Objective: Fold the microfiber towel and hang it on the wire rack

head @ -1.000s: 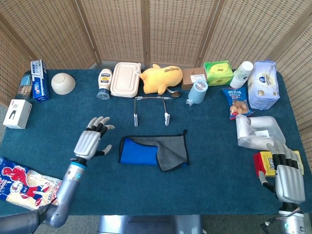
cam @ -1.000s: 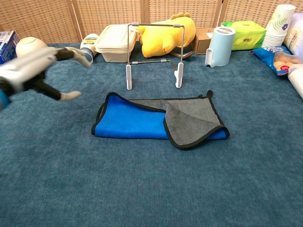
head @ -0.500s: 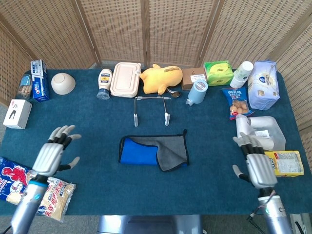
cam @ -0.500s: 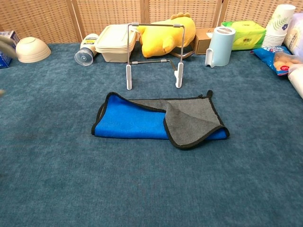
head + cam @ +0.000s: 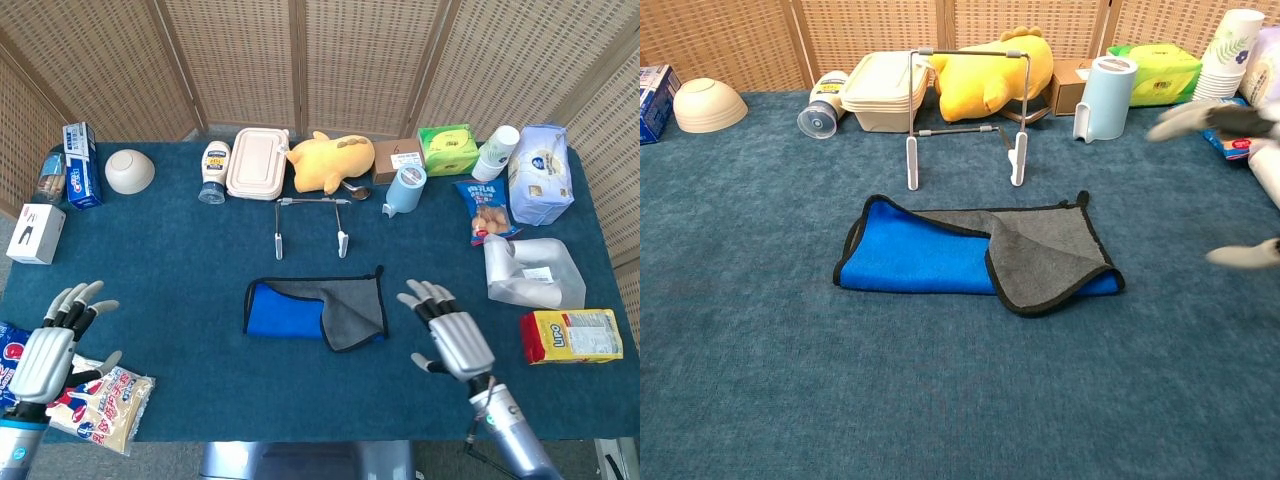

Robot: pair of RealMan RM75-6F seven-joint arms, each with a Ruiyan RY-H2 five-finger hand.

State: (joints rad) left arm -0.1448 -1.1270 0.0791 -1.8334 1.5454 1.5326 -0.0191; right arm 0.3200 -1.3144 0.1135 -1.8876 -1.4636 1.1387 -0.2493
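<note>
1. The microfiber towel (image 5: 315,310) lies partly folded on the desk (image 5: 200,260), grey flap turned over the blue, just in front of the wire rack (image 5: 310,222).
2. Your right hand (image 5: 448,336) hovers beside the towel, fingers spread, holding nothing.
3. Your left hand (image 5: 45,355) is well apart, spread, empty.
4. Risk: pinching only the loose flap would likely undo the fold; a careless lift could tip the light rack.
</note>
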